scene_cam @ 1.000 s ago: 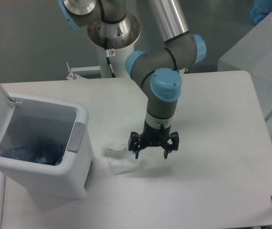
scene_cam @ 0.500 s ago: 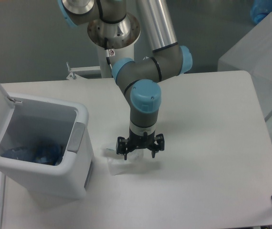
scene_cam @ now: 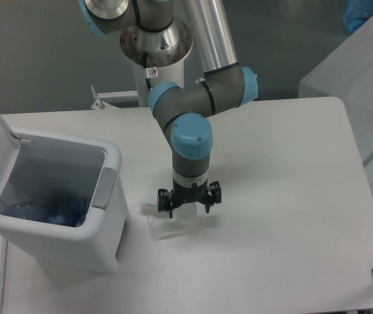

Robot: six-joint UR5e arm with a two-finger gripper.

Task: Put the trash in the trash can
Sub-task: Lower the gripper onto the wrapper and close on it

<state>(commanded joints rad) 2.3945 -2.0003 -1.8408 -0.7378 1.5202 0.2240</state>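
White table [scene_cam: 284, 196], gripper [scene_cam: 189, 204] over wrapper [scene_cam: 168, 226]

White table [scene_cam: 291, 196] — translucent box [scene_cam: 363, 72] at its right edge.

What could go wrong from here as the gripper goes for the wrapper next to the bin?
1. The wrapper is thin, translucent and lies flat on the table; the open gripper hovering over its upper edge may close on only a corner, or slide it away.
2. The wrapper lies close to the trash can, so a leftward shift could bump the bin's wall.
3. A loosely pinched wrapper could drop before clearing the rim.
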